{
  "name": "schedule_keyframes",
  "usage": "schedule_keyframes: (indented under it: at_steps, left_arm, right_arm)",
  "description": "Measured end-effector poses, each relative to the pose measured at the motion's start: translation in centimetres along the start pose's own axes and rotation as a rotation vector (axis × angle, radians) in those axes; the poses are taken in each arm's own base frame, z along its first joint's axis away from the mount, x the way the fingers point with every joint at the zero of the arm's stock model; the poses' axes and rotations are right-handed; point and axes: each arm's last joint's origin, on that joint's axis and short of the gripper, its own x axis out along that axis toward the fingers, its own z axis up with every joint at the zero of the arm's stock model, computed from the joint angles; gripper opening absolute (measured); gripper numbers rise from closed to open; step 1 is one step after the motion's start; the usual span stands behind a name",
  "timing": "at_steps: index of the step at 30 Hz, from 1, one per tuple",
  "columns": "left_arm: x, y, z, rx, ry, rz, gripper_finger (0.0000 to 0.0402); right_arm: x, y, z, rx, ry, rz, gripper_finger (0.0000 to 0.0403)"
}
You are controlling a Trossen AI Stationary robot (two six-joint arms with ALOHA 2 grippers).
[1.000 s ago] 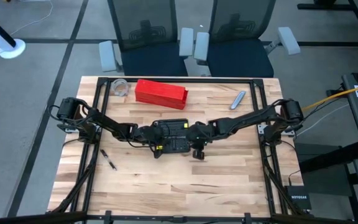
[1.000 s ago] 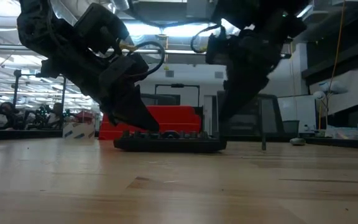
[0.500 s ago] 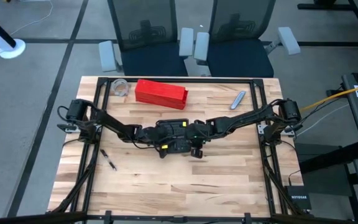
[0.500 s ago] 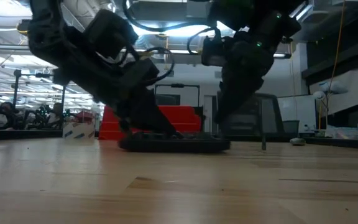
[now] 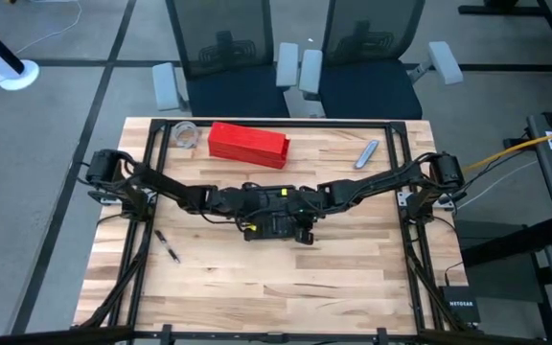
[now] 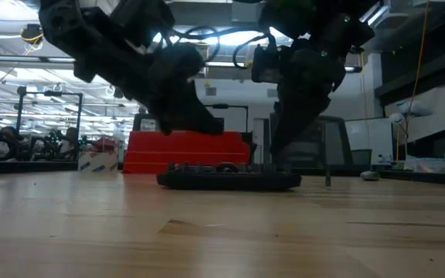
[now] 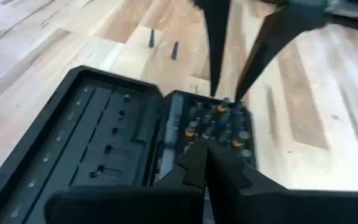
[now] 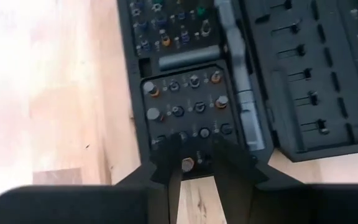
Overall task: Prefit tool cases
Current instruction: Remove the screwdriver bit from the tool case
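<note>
Left hand (image 5: 241, 201) clenched on nothing, poised over the tool case (image 5: 274, 222) near its middle. Case lies opened flat at mid-counter (image 5: 257, 287), long axis 9-to-3 (bit-filled half at the front). Right hand (image 8: 191, 155) at the 3 o'clock end, fingers part-spread astride the bit rows; grip undetermined. Both hands equally near.

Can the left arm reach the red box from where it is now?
Probably yes. The red box lies behind the open tool case, on the left arm's side, with bare table between. The left gripper, shut, is over the case.
</note>
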Motion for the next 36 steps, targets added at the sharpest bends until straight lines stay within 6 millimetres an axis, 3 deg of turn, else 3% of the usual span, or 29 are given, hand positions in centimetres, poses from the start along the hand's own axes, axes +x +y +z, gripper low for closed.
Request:
schedule_keyframes:
  at_steps: [17, 36]
  left_arm:
    - [1.2, -0.6, -2.5, -0.032, 0.122, 0.011, 0.0]
    - [1.5, -0.7, -2.8, -0.036, 0.113, 0.009, 0.0]
  right_arm:
    - [0.6, -0.2, -0.6, -0.021, 0.063, -0.02, 0.0087]
    - [2.5, -0.3, -1.0, -0.033, 0.104, 0.008, 0.0085]
